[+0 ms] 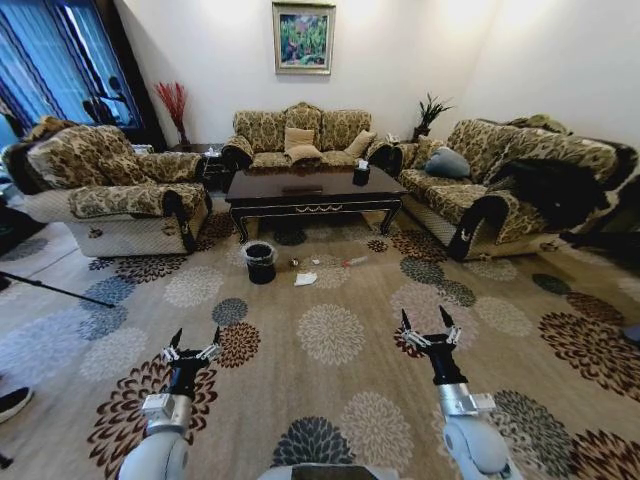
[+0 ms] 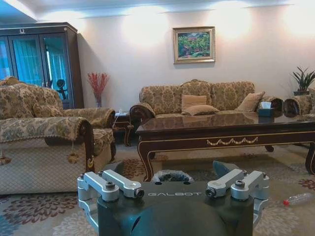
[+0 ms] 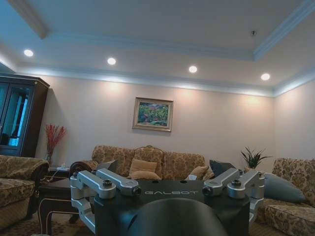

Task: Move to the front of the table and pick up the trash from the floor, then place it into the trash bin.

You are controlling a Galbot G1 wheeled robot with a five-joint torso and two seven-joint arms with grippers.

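Left hand spread open, trash bin just beyond, table behind it

Beige floor with brown, grey, cream, dark-blue flower medallions; glossy dark-brown table, gold scrollwork; black trash bin, whitish liner.

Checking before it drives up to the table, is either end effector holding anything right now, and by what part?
Nothing is held. The left end effector and the right end effector are both open and empty, raised over the carpet, well short of the trash.
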